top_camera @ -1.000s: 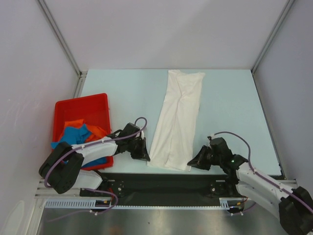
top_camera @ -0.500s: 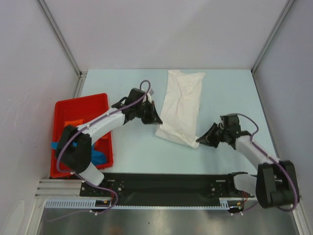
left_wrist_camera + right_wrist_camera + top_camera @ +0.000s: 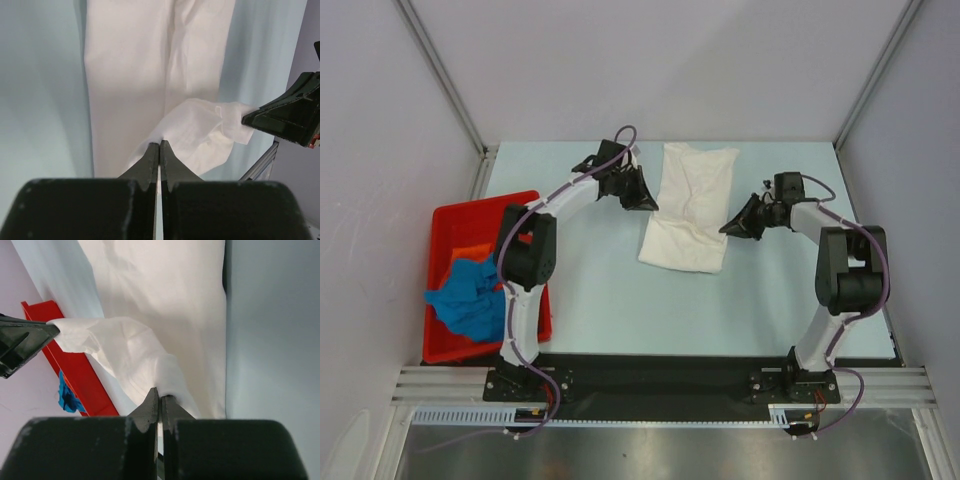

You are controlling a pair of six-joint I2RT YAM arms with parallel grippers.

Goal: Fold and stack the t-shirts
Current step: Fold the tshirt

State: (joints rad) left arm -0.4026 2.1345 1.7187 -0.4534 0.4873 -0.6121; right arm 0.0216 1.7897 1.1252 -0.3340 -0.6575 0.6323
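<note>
Landmark: the red rectangular plastic bin [image 3: 485, 203], at the near left of the pale blue table [image 3: 600, 300].

Spare shirts: a crumpled bright blue cloth t-shirt [image 3: 470, 295] fills the bin's near half. An orange cloth t-shirt [image 3: 470, 253] shows just beyond it, inside the same bin.

Task's thing: the white thin cloth t-shirt [image 3: 690, 215] lies to the right of the bin, apart from it, and reaches farther back than the bin's far wall. It is a narrow strip, doubled over at its near end.

Left gripper [image 3: 159, 145]: beyond the bin's far right corner, jaws pinched together on one corner of the white hem.

Right gripper [image 3: 160, 396]: farther right of the bin, across the strip, fingers clamped on the other hem corner.

Held edge: the hem hangs raised between the two grippers, sagging a little in the middle, above the flat layer.

Long axis: the strip runs away from the arm bases, and the held hem lies across it.

Key relation: the flat cloth lies under and ahead of both sets of fingers, and its far end lies farther back than the bin and both grippers.

Which arm leads: the left gripper sits slightly deeper than the right, so the hem looks a touch skewed.

Judgement: the fold in half looks partly done. The next move probably calls for lowering both corners about where they are, onto the middle of the strip, and letting go.
</note>
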